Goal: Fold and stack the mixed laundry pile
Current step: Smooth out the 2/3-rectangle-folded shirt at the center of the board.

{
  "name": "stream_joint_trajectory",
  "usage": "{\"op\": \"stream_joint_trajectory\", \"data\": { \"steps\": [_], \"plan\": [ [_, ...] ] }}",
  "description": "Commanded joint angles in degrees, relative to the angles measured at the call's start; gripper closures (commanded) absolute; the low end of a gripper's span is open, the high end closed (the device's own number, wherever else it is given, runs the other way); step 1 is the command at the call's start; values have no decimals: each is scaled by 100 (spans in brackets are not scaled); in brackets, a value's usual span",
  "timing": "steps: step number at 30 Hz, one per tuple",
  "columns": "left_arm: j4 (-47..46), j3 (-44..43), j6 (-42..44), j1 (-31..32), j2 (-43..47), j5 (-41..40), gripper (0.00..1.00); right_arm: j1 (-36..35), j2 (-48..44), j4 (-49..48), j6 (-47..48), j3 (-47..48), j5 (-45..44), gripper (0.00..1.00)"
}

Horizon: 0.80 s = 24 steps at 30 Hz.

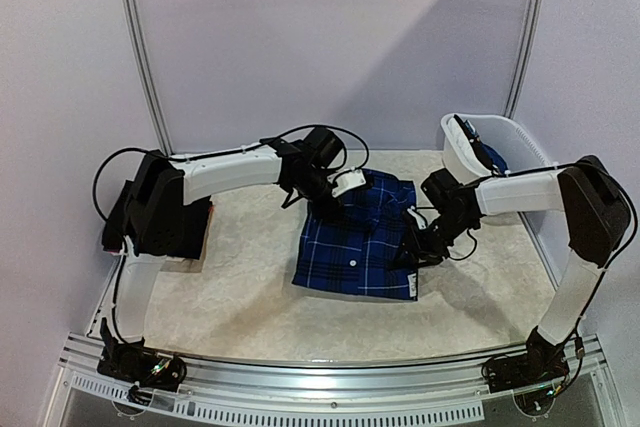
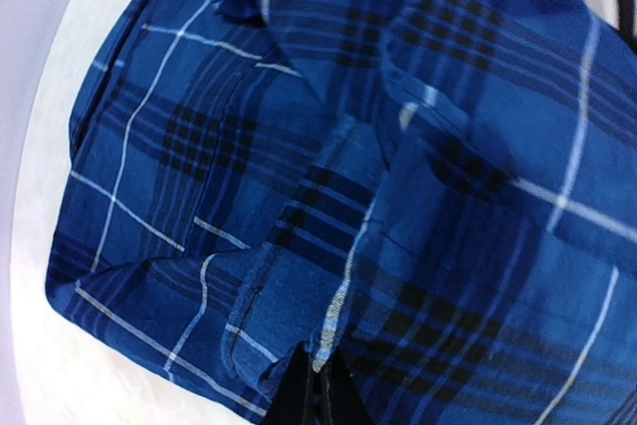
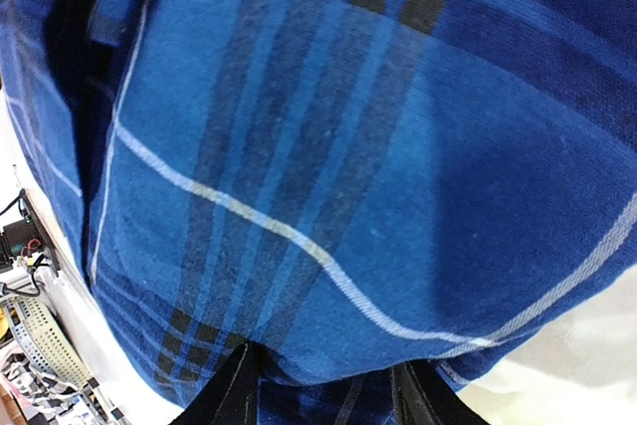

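Note:
The blue plaid button shirt (image 1: 352, 239) lies partly folded in the middle of the table. My left gripper (image 1: 327, 201) is at its far left corner, and in the left wrist view it (image 2: 320, 390) is shut on a raised fold of the shirt (image 2: 328, 196). My right gripper (image 1: 410, 249) is at the shirt's right edge. In the right wrist view it (image 3: 326, 395) has its fingers (image 3: 231, 397) well apart, with the shirt (image 3: 338, 166) bulging between and over them. A dark garment with a red edge (image 1: 196, 237) lies at the left, mostly hidden under my left arm.
The white plastic basket (image 1: 462, 152) stands at the back right, by the right arm's forearm, with something blue inside. A pale textured cloth (image 1: 250, 277) covers the table. A metal rail (image 1: 330, 367) runs along the near edge.

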<state>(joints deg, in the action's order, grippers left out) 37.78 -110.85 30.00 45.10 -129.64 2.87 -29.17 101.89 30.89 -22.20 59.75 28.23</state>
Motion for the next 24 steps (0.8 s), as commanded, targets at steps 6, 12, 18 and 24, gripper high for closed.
{"op": "stream_joint_trajectory", "data": {
  "steps": [6, 12, 18, 24],
  "plan": [
    [257, -604, -1155, -80, -308, -939, 60, 18, 22, 326, 48, 404, -117, 54],
    [145, -220, -1769, -78, 457, -982, 1, 24, -153, 644, 52, 983, -227, 51],
    [-130, 790, -4090, -343, 1548, -1216, 0, 21, -705, 636, -356, 695, -469, 30],
    [-53, 1904, -5855, -1015, 2003, 506, 0, 17, -1778, 22, -1255, -721, -468, 3]
  ]
}}
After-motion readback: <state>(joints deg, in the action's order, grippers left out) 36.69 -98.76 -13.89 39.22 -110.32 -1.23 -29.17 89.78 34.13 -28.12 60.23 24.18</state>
